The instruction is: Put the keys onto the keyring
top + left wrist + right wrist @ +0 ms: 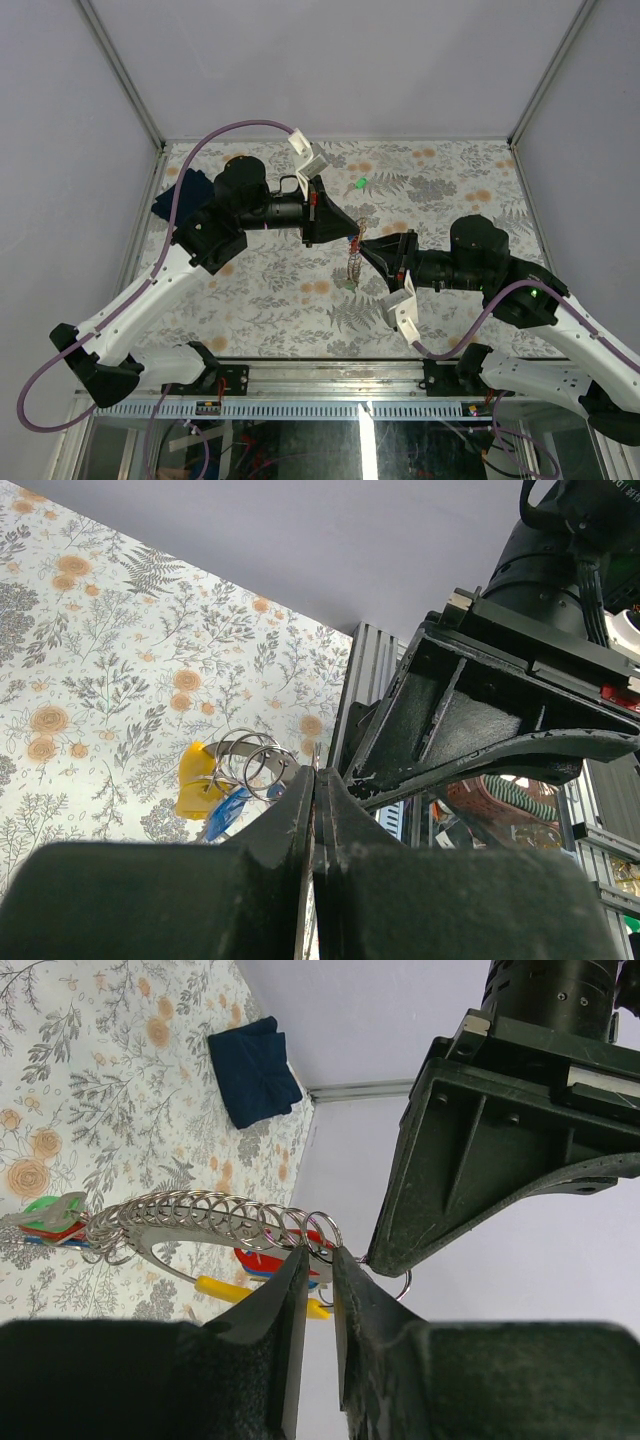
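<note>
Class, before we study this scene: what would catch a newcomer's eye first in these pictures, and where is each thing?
First, the left hand and right hand meeting tip to tip above the middle of the flowered table. A keyring of silvery loops with bright tags hangs there. A green-tagged key lies alone farther back, and a dark blue cloth sits at the far left.

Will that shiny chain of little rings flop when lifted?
Probably floppy: the silvery chain of small linked rings bends in a curve. Likely light, being thin wire. The plastic-tagged keys hanging off it may swing.
</note>
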`<state>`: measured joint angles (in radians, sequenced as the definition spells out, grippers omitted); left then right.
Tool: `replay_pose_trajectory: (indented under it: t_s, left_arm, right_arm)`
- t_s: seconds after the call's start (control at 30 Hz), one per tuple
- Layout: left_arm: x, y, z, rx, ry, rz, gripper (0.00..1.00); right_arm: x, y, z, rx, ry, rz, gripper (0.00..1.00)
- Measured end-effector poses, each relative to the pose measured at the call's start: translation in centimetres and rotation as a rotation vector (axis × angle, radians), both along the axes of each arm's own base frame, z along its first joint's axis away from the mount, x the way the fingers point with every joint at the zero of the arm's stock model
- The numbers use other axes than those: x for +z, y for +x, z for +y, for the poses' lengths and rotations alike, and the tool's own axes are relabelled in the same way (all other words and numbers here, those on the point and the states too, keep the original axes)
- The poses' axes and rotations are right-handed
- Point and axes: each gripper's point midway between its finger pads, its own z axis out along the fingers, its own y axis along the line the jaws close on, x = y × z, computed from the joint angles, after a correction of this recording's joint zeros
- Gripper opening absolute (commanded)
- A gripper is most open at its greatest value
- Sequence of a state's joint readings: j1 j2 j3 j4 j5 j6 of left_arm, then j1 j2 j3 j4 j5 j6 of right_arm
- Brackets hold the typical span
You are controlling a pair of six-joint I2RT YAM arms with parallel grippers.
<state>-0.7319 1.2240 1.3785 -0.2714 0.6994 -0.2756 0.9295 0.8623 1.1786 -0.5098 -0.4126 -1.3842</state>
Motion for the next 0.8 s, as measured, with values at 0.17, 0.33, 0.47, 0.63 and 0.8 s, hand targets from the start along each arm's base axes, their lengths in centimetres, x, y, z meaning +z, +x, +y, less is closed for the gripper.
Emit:
replay_pose_trajectory:
  t_s: [0.17, 0.33, 0.47, 0.63, 0.8]
  left_arm:
    - [0.02, 0.01, -0.01, 0.000, 0.000, 0.000, 0.00]
    - [-0.15, 0.11, -0.11, -0.001, 0.003, 0.004, 0.00]
    - [-0.34, 0.21, -0.22, -0.001, 0.007, 0.008, 0.00]
    - [-0.39, 0.23, -0.24, -0.001, 0.008, 0.010, 0.00]
    - [-0.40, 0.24, -0.24, -0.001, 0.009, 0.010, 0.00]
  right_arm:
    - [0.06, 0.01, 0.02, -0.001, 0.003, 0.002, 0.15]
    - [0.15, 0.02, 0.03, -0.002, 0.008, 0.003, 0.12]
    - [0.17, 0.04, 0.07, -0.004, 0.014, 0.009, 0.08]
    - [0.09, 0.14, 0.25, -0.010, 0.031, 0.023, 0.02]
    - [-0.28, 0.12, 0.27, -0.021, 0.055, 0.055, 0.00]
